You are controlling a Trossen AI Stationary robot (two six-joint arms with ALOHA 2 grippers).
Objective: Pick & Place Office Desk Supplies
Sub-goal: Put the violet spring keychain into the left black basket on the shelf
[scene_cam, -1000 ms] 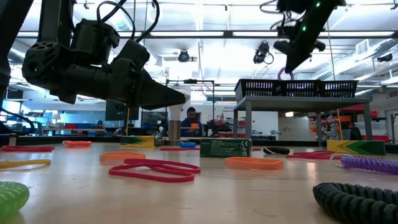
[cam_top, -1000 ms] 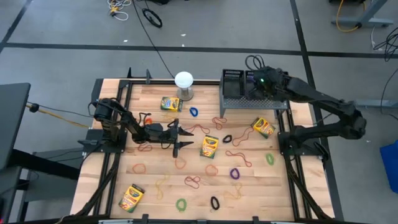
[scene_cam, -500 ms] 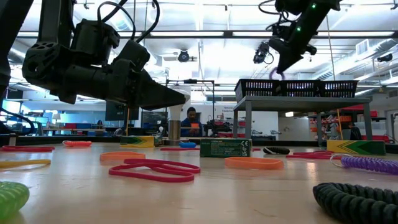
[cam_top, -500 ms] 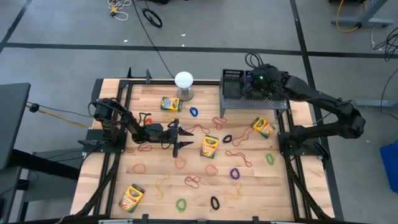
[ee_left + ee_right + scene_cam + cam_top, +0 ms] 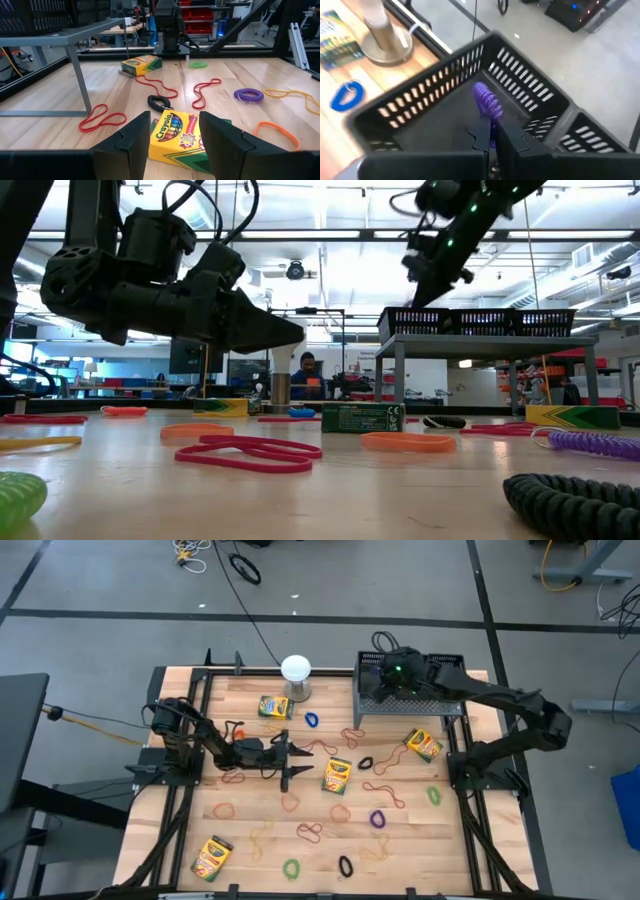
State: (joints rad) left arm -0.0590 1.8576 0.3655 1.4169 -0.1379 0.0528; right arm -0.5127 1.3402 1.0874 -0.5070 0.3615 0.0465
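Right gripper (image 5: 490, 137) pinching purple band (image 5: 487, 102), over bin (image 5: 540, 95)

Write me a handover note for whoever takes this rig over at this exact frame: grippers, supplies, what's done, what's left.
Right gripper: shut on a purple coiled band, hanging over the leftmost black mesh bin on the grey perforated riser; not yet released.
Left gripper: open, hovering low just short of a yellow-and-green crayon box.
Done: nothing visible inside that bin so far.
Left: four crayon boxes and many rubber-band loops on the wooden table.
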